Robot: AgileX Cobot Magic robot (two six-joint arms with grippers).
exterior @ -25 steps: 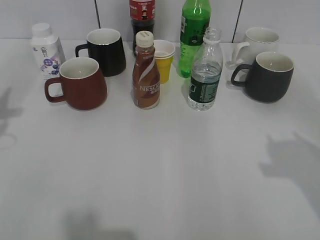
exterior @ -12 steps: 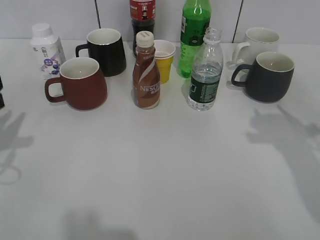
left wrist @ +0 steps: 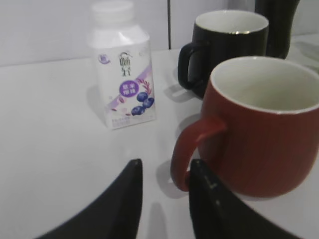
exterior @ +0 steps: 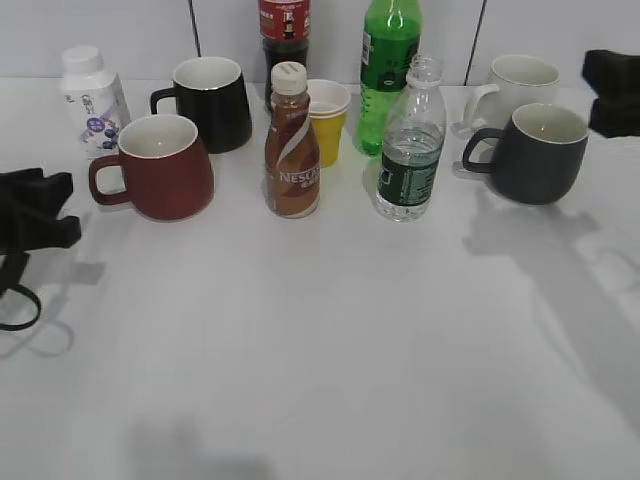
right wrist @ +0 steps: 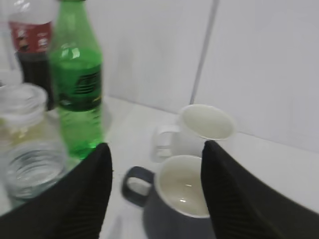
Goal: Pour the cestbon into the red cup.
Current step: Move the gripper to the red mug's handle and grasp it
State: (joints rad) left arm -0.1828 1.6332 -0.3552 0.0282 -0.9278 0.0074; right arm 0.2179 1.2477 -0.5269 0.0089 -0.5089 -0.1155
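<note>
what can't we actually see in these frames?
- Dark cola bottle with red label: top cut off by exterior view's upper edge; lower part behind the brown Nescafe bottle.
- Tall green soda bottle: cap cut off in exterior view.
- Clear ribbed water bottle with dark green label: blurred, cropped in right wrist view.
- Left gripper: mostly off-frame.

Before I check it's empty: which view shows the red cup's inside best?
The left wrist view: the red cup is large at its right edge, white inside showing. The exterior view shows it whole but small; the right wrist view misses it.
</note>
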